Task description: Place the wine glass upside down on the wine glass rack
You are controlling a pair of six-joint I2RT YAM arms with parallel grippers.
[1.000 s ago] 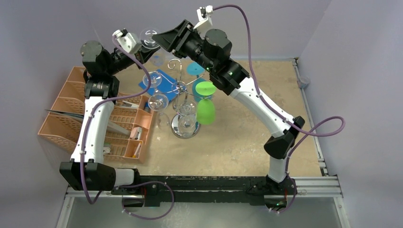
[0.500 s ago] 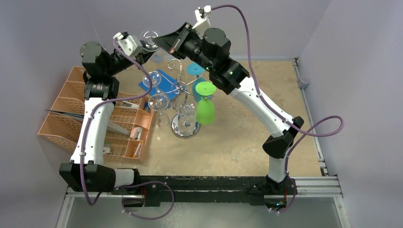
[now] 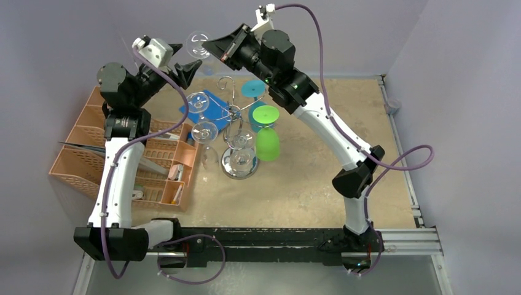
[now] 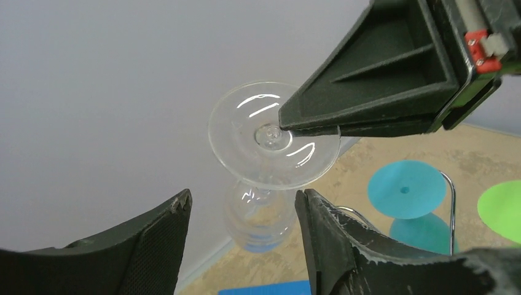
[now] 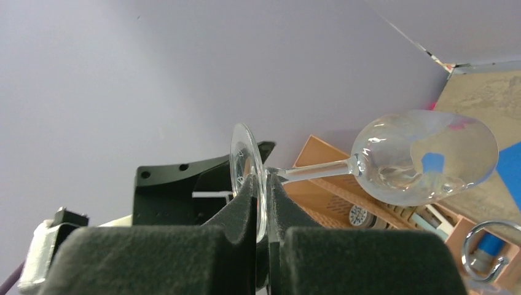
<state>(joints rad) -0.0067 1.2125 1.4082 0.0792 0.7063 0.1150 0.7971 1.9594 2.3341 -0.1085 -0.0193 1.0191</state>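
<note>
While gripped at its foot, the wine glass [image 4: 249, 150] hangs bowl-down.

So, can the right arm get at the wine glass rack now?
Probably yes: right fingers pinch the wine glass foot, left fingers stand open, apart from it, and a back hook on the rack looks free.
</note>
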